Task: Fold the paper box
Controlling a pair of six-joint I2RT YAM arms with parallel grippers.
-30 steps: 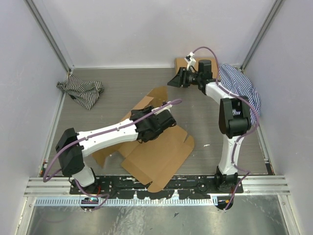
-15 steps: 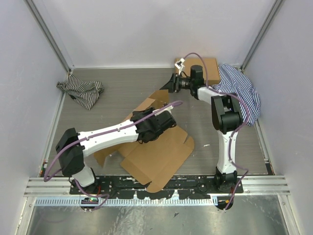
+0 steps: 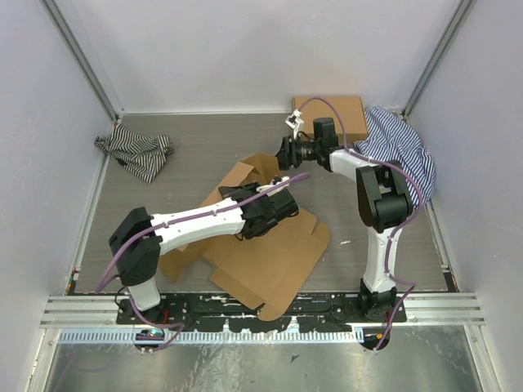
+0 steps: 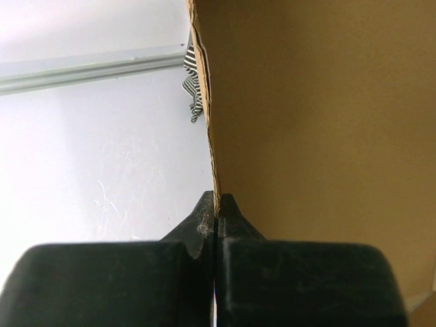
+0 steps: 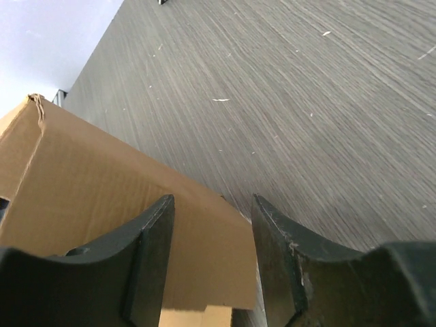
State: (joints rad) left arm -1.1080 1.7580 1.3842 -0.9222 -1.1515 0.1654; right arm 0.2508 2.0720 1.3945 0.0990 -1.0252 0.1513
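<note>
— Left wrist view: where is the paper box (image 4: 306, 102)?
— Its thin edge is pinched in the left gripper (image 4: 216, 204). The creased brown sheet sprawls on the grey table (image 3: 204, 147). The right gripper (image 5: 211, 225) gapes over a raised flap (image 5: 102, 184).

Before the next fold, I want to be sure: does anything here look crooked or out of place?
The paper box lies askew, diagonal to the table, and its near corner overhangs the metal rail at the front. One flap stands up, pinched in the left hand.

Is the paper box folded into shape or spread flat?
Mostly spread: the paper box lies open on the table, one flap raised, left gripper pinching an edge.
</note>
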